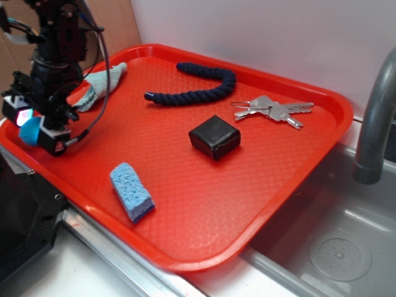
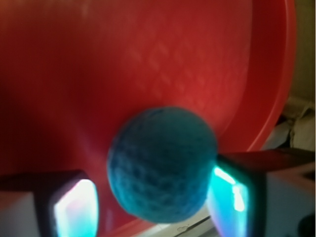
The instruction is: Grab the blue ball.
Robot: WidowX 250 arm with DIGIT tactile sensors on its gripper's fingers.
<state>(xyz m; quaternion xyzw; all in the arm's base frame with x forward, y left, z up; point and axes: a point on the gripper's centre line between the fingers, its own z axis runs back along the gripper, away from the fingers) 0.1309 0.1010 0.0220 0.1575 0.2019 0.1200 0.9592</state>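
Note:
The blue ball, teal with a crocheted texture, sits between my gripper's two fingers. In the wrist view the right pad touches the ball's side. A thin strip of red tray shows between the ball and the left pad. In the exterior view the ball lies at the far left edge of the red tray. My gripper is lowered around it, open, with one finger on each side.
On the tray lie a light-blue sponge, a black block, a dark blue rope, keys and a pale teal cloth. The tray rim runs close beside the ball. A sink and grey faucet are at right.

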